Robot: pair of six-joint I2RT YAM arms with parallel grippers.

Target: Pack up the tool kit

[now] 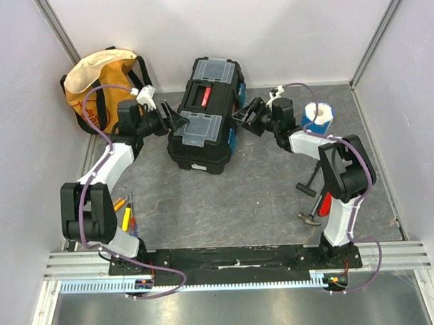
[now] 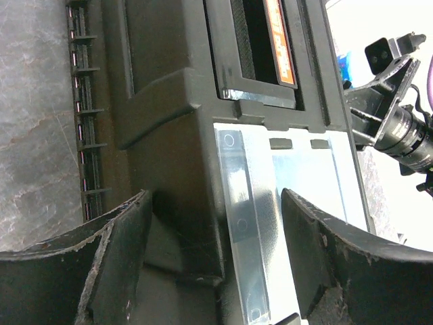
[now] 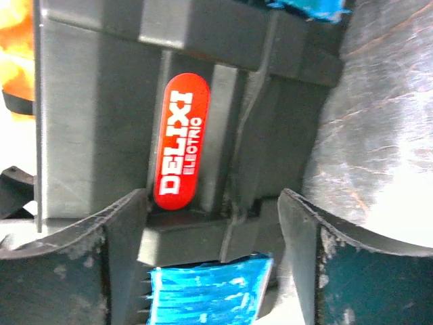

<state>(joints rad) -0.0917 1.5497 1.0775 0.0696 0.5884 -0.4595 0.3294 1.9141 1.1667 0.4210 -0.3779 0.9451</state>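
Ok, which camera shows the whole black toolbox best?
The top external view: the whole toolbox shows there, handle and all. The left wrist view shows just one clear lid and a bit of the handle, close up. The right wrist view shows only its side, with the red DELIXI label and a blue latch.

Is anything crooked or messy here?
Yes. The tool kit sits turned at a slant to the table's edges. A hammer and some screwdrivers lie loose outside it.
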